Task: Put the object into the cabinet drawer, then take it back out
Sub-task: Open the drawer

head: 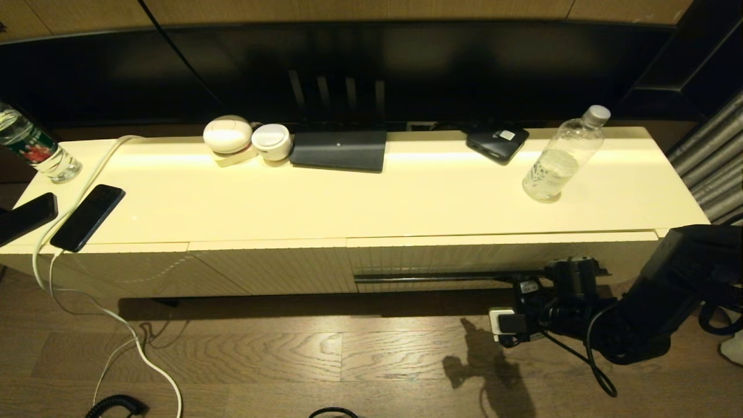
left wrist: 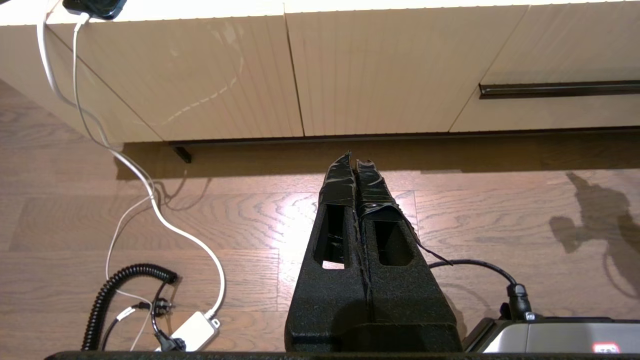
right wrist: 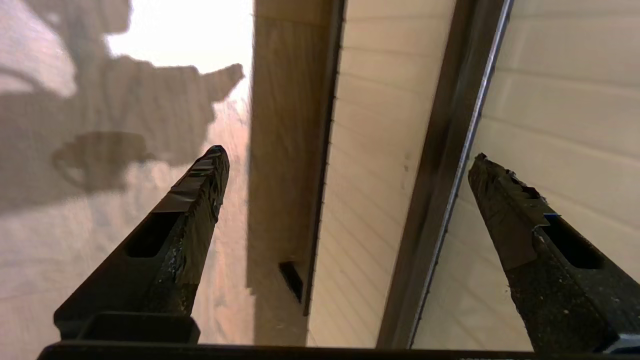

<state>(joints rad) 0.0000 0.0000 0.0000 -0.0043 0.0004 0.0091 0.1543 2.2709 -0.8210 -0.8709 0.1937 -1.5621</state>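
The clear bottle point(head: 562, 157) with a pale cap stands upright on the right part of the cream cabinet top point(head: 377, 197), untouched. Below it the ribbed drawer front point(head: 453, 255) looks shut, its dark handle strip point(head: 429, 277) running along the lower edge. My right arm point(head: 638, 302) reaches in low from the right to the handle's right end. In the right wrist view my right gripper point(right wrist: 348, 154) is open, with one finger on each side of the handle strip point(right wrist: 450, 165) and nothing held. My left gripper point(left wrist: 355, 157) is shut and empty, hanging over the floor before the left panels.
A bottle with a green-red label point(head: 35, 148) stands at the far left. Two dark phones point(head: 87, 217) and a white cable point(head: 87, 290) lie near it. White round devices point(head: 227, 134), a black router point(head: 339, 150) and a black box point(head: 497, 142) line the back edge.
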